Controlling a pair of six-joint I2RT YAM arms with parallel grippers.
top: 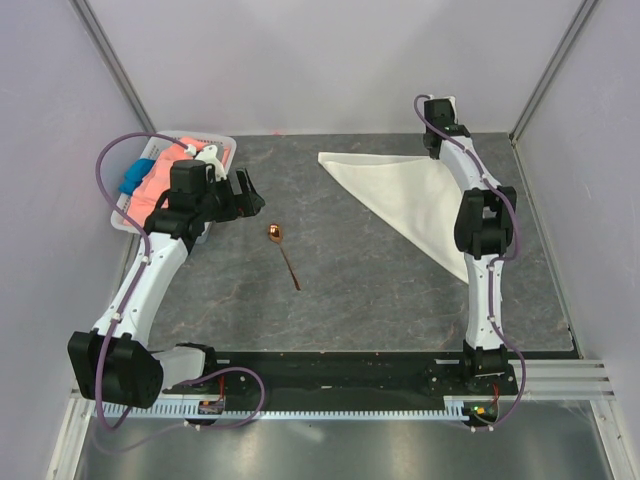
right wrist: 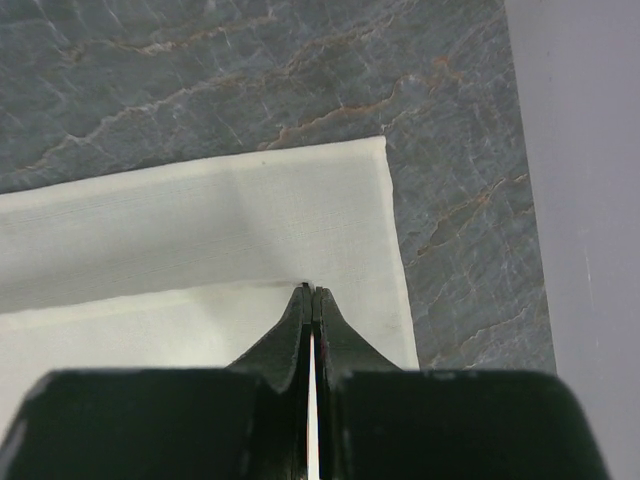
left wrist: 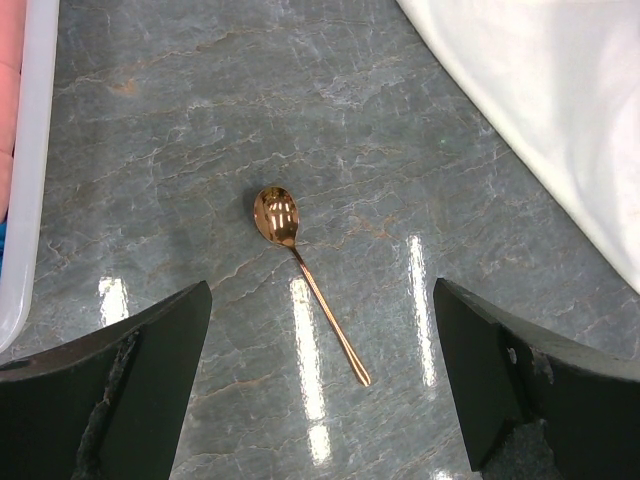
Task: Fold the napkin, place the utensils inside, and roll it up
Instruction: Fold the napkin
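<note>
The off-white napkin (top: 410, 195) lies folded into a triangle on the right half of the dark marbled table. My right gripper (right wrist: 312, 292) is at its far right corner (top: 438, 142), shut on the edge of the upper layer; the lower layer's corner (right wrist: 375, 160) lies flat just beyond the tips. The copper spoon (top: 283, 255) lies alone on the table left of the napkin, bowl away from me. My left gripper (left wrist: 320, 290) hovers open above the spoon (left wrist: 305, 280), touching nothing. From above, the left gripper (top: 247, 197) sits just up-left of the spoon's bowl.
A white tray (top: 215, 143) stands at the far left with a salmon-pink cloth (top: 160, 180) and a blue cloth (top: 133, 178) in it; its wall (left wrist: 30, 150) shows beside the left gripper. Grey walls close in on both sides.
</note>
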